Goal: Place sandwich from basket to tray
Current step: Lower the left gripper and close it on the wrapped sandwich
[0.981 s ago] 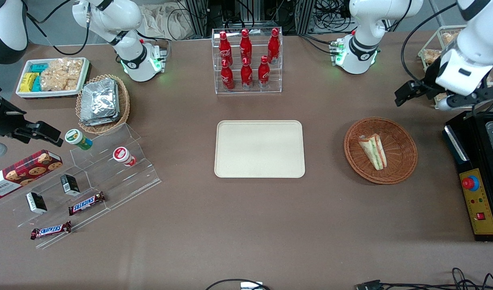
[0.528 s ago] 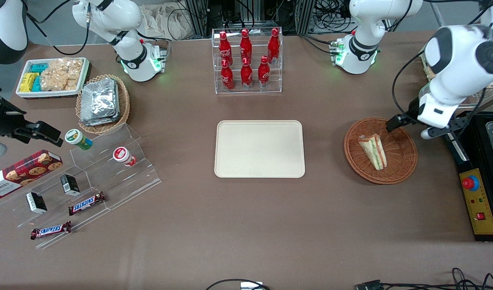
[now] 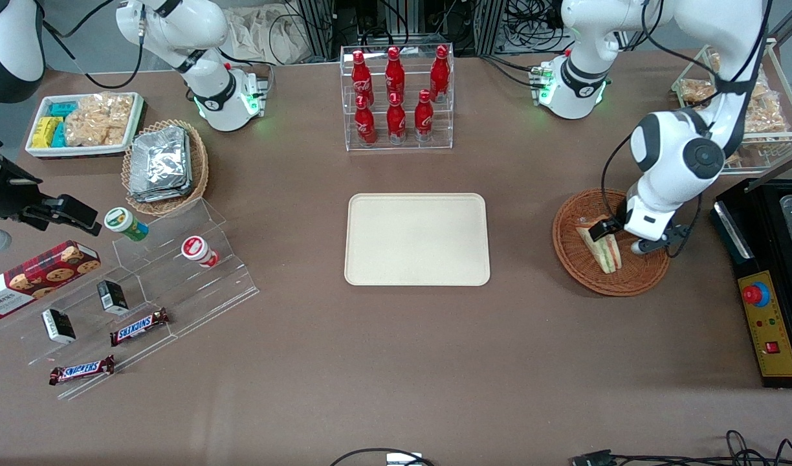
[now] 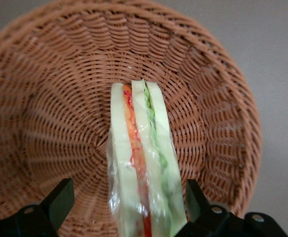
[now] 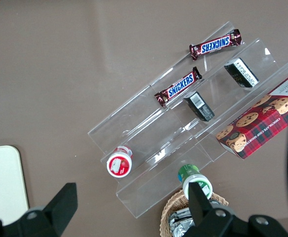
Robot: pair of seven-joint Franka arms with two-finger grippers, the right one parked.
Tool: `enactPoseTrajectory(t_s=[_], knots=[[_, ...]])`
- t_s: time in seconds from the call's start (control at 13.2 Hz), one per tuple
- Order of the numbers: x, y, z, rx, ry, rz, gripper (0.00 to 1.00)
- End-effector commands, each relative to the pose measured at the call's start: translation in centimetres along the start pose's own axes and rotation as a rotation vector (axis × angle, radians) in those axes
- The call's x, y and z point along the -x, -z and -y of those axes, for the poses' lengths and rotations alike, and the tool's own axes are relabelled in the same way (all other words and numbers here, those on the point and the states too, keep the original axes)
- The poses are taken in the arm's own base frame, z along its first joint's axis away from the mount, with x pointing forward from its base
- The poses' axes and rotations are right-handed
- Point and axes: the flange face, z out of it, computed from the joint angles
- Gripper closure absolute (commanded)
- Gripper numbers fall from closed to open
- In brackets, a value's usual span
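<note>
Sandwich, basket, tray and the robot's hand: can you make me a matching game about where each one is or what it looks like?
Things:
1. sandwich
2. basket
3. tray
4. hand

Descriptions:
A. flat, cream-coloured, nothing on it
B. open, one finger on each side of the sandwich
C. round, reddish-brown, woven
D. lying in the basket, with green and orange layers

Pairs: 1-D, 2-C, 3-A, 4-B
</note>
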Motion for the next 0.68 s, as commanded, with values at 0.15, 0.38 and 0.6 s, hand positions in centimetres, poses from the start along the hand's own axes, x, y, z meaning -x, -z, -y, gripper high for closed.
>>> enactPoseTrajectory(t_s=[0.15, 0.38, 0.6], knots=[[-0.2, -0.6, -0.7, 0.002, 0.018, -0.005, 0.11], [-0.2, -0.6, -0.8, 0.003, 0.014, -0.008, 1.0], [-0.3, 0.5, -0.9, 0.006, 0.011, -0.018, 1.0]])
